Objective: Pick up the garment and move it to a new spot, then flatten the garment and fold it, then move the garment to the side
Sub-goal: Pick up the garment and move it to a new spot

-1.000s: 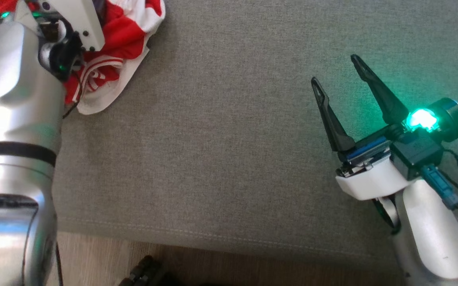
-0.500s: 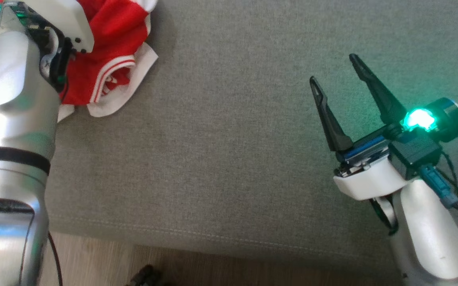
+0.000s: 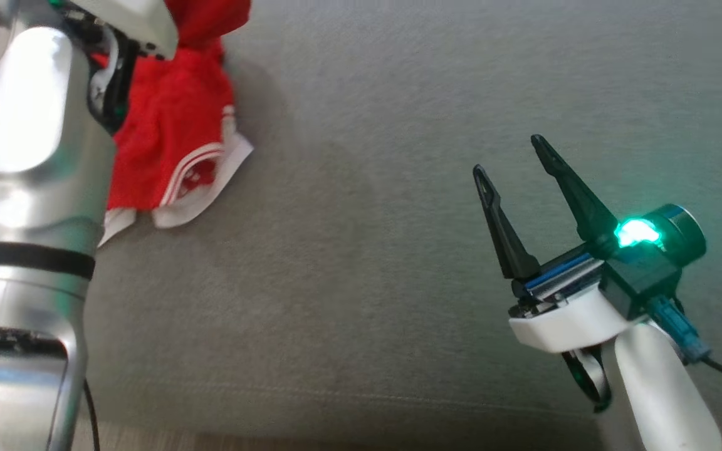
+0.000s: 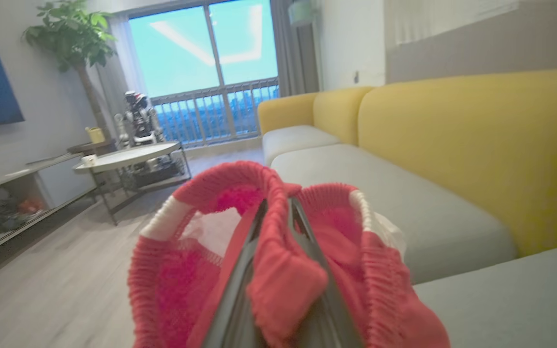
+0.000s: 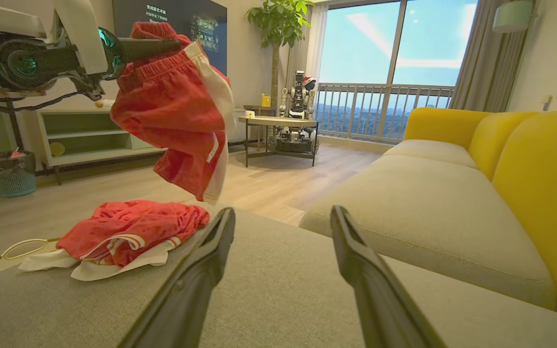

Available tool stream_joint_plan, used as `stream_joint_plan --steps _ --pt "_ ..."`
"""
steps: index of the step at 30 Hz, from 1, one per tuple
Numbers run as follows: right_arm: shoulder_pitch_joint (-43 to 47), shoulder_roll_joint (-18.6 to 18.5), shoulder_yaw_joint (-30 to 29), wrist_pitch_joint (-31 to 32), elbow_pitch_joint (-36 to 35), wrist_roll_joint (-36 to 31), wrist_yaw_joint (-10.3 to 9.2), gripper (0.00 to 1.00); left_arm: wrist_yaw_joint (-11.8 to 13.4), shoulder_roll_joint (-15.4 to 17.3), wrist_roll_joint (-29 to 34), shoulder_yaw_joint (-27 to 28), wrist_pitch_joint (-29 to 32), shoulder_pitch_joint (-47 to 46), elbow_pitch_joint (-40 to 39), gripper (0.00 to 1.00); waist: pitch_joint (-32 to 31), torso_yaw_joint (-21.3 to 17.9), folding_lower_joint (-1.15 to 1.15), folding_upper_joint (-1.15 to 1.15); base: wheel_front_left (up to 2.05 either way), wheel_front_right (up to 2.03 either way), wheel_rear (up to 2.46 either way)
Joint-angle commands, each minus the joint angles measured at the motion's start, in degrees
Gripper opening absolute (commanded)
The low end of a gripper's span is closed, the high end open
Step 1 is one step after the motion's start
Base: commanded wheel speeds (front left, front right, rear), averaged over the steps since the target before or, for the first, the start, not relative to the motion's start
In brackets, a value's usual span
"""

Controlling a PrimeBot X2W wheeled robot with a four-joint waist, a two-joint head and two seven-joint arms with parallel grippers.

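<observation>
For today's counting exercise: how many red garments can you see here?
2: a hanging garment gripped by the left tool, and a crumpled garment on the grey cushion. Others may hide beneath.

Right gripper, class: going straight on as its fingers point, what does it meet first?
Probably nothing nearby: the right gripper points over the grey cushion toward open floor; the red garment hangs left of that line.
</observation>
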Motion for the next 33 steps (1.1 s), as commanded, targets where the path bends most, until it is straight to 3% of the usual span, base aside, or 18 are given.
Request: stream_joint_plan --steps 1,7,14,19,25,31,32,33 --pt "0.6 0.8 0.8 -0.5 -2.6 0.6 -0.01 1.0 -0.3 1.7 -1.5 0.6 -0.6 -0.6 -4.5 0.0 -4.2 -5.1 0.01 0.0 0.0 0.0 0.0" --pt "2.0 0.9 0.9 -0.5 -4.8 3.0 -0.01 1.0 -0.6 -0.1 -6.7 -0.3 2.2 2.1 -11.5 0.0 -6.6 -12.0 0.01 0.0 0.0 0.0 0.0" --pt "3.4 0.9 -0.8 -0.5 -6.8 5.0 -0.01 1.0 -0.7 -3.0 -16.6 -1.2 7.3 7.3 -22.6 0.0 -7.7 -24.1 0.01 0.0 0.0 0.0 0.0" --pt "3.4 0.9 -1.5 -0.5 -8.6 5.7 -0.01 1.0 -0.7 -4.7 -20.7 -2.3 8.6 11.0 -25.8 0.0 -7.0 -28.9 0.01 0.0 0.0 0.0 0.0" --pt "3.7 0.9 -1.5 -0.5 -9.2 6.5 -0.01 1.0 -0.6 -6.0 -23.6 -5.0 6.3 17.7 -24.0 0.0 -5.5 -33.7 0.01 0.0 0.0 0.0 0.0" --pt "3.7 0.9 -1.2 -0.5 -9.0 7.0 -0.01 1.0 1.5 -4.6 -19.3 -6.2 0.9 23.0 -15.8 0.0 -3.3 -35.1 0.01 0.0 0.0 0.0 0.0" --pt "3.7 0.9 -1.2 -0.5 -8.9 7.1 -0.01 1.0 1.8 -4.4 -18.7 -6.2 0.4 23.6 -14.5 0.11 -3.0 -34.9 0.01 0.0 0.0 0.0 0.0" --pt "3.7 0.9 -1.2 -0.5 -8.7 7.0 -0.01 1.0 1.8 -4.3 -18.2 -6.3 0.0 24.1 -13.4 0.49 -2.9 -34.6 0.01 0.0 0.0 0.0 0.0"
